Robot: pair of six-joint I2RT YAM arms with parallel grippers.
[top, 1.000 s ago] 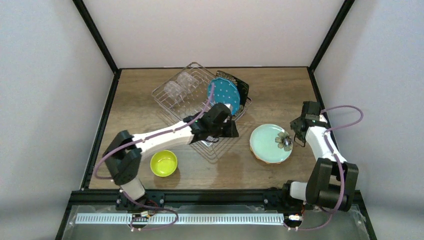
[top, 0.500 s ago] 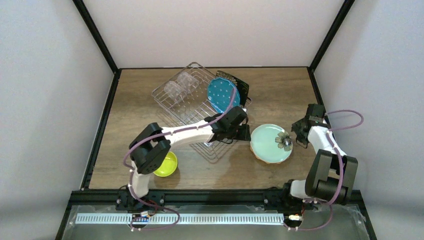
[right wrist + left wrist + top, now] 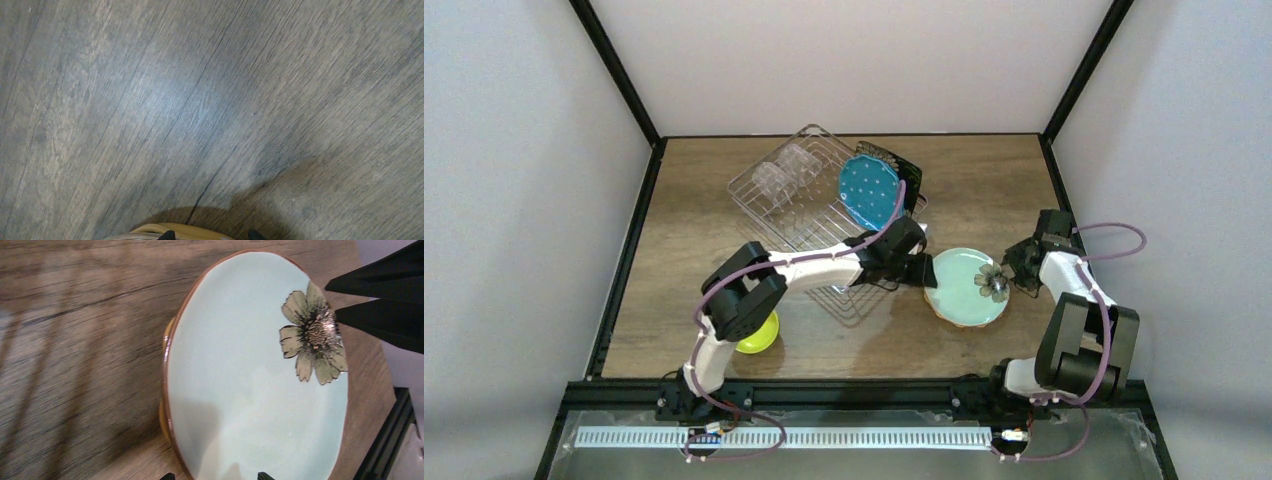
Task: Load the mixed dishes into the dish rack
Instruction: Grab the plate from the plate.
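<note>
Your left end effector (image 3: 926, 274): fingers apart at mint plate (image 3: 962, 295) left rim | right end effector (image 3: 1012, 272): apart at right rim | plate outside rack (image 3: 789, 215), just right of it.

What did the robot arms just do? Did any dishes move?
The left pincer swung right, away from the dish rack, to the left edge of the mint flower plate, open. The right pincer hardly moved. That plate, the teal plate, glass and bowl stayed put.
</note>
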